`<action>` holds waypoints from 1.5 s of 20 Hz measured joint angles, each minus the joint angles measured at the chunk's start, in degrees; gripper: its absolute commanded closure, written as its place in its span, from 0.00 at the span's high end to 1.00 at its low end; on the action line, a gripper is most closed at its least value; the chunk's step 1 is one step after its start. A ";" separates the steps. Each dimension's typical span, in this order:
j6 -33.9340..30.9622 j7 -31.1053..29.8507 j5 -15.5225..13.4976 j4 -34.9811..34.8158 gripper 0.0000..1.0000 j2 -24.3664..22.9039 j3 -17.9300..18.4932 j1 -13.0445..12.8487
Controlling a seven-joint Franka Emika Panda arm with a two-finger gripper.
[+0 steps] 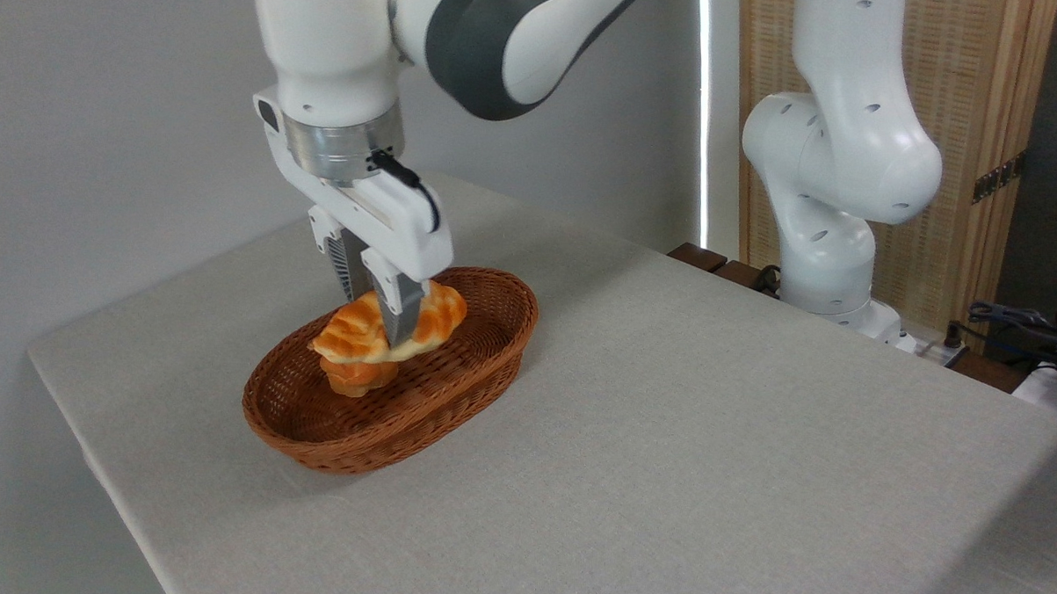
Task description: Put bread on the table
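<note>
Pincer (387, 324) gripping the bread (358, 325) across its middle, fingers (400, 315) pinching from both sides so the loaf is hanging level. Bread sitting over the basket (487, 356), seemingly about rim height, above a small bun (355, 378); whether they are touching, cannot tell. Basket rim is ringing the load. Surface (673, 415) is lying bare to the right and front, giving open room for a set-down.

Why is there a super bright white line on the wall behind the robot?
In the camera view, that bright strip is so washed out that nothing shows inside it. The rest is evenly lit: the basket casts only a soft shadow on the table, and the bread in the claw looks sharp, without glare.
</note>
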 measured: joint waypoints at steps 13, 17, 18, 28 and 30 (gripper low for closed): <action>-4.90 1.03 11.04 -1.30 1.00 3.40 5.90 0.56; -4.90 1.03 11.04 -1.30 1.00 3.51 5.90 0.61; -4.90 1.03 11.04 -1.29 1.00 3.51 5.90 0.61; -4.44 1.03 9.51 4.66 1.00 2.37 5.33 0.02; -4.52 1.02 9.46 7.80 1.00 1.65 4.52 -0.07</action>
